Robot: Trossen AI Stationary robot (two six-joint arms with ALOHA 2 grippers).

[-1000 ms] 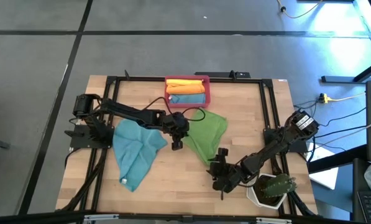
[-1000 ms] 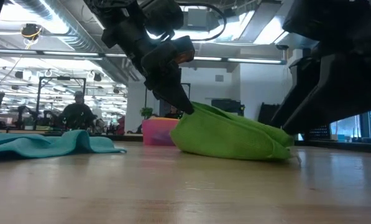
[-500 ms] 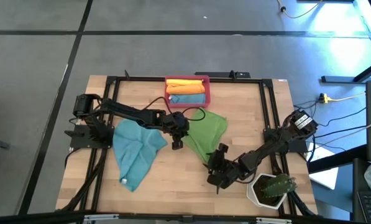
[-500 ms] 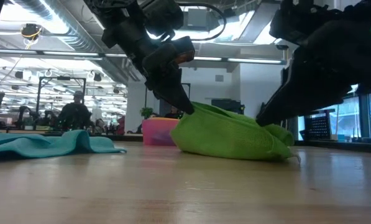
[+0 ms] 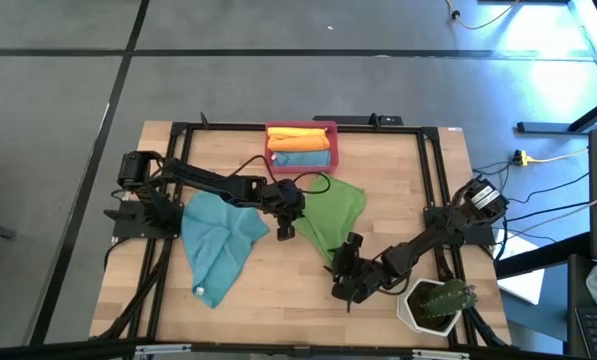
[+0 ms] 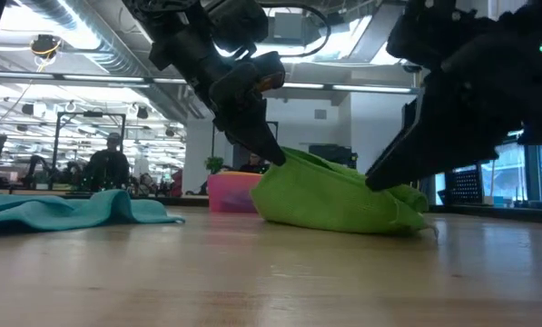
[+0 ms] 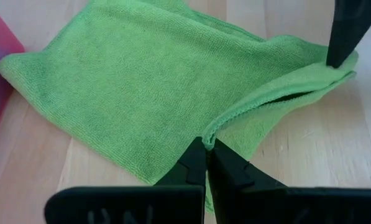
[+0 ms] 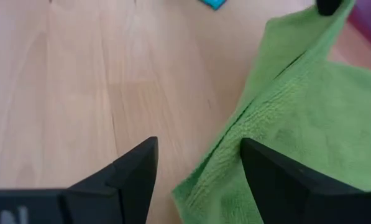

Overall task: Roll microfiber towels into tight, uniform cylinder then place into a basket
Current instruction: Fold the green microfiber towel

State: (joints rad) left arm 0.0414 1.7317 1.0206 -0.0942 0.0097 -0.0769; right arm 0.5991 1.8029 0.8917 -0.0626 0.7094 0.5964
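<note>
Pinching green towel (image 7: 117,93): left hand (image 7: 205,154)

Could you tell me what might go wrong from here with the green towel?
The left hand pinches only a thin edge of the green towel, so it may slip free. The open right hand straddles a folded corner and could grab one layer only. The plant pot sits close by the right arm.
</note>
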